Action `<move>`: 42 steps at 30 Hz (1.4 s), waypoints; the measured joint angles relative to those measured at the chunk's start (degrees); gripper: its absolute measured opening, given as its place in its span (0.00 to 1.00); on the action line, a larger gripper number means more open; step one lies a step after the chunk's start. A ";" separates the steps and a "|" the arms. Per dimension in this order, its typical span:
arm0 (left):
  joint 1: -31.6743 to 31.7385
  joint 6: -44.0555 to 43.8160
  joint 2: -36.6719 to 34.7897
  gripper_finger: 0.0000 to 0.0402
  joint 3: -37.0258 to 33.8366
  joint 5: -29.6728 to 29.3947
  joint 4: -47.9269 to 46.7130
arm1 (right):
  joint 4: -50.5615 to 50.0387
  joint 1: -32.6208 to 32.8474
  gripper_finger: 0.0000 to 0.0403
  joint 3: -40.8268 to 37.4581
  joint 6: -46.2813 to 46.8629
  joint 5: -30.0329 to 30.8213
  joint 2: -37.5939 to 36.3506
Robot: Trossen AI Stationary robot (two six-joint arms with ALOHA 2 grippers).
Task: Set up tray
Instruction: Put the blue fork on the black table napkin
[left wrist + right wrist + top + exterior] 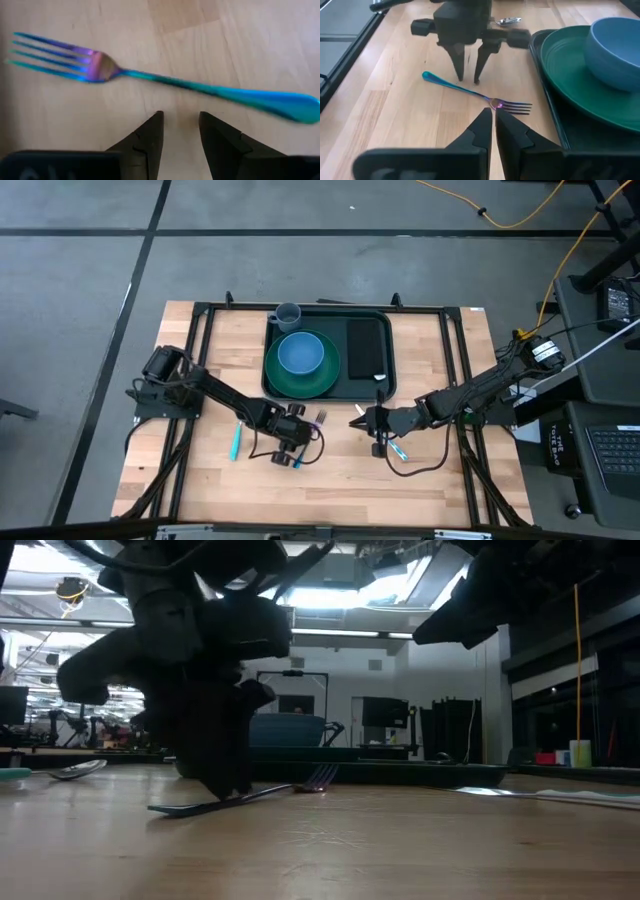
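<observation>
The left gripper (180, 137) hangs low over the table (330, 490) with its two fingers (456, 62) spread apart, nothing between them. Its tips stand both on the same side of the handle of one iridescent fork (165, 82), close over it; whether they touch the metal cannot be told. The fork lies flat on the wood, its four tines pointing toward the tray (385, 385) and its blue-green handle running away from it.

The right gripper (493, 131) has its fingers pressed together and holds nothing. It hovers just in front of the tray's near edge, facing the left gripper across the fork, with the fork's tines just beyond its tips.

The single dark green tray sits at the far middle of the table. In it lie one round green plate (322, 379) on the left side, carrying one blue bowl (299, 354), and one flat black rectangle (367, 347) on the right side. One grey cup (287, 315) stands at the tray's far left corner; whether it is inside the rim cannot be told.

Loose on the wood is one teal-handled spoon (234, 443) left of the left arm, seen beyond the left gripper in the right wrist view. A further teal piece (398, 450) lies below the right gripper.
</observation>
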 joint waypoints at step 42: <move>-1.14 -32.02 -0.44 0.30 0.35 -9.79 5.37 | -0.03 -0.11 0.07 0.00 -2.79 0.20 0.00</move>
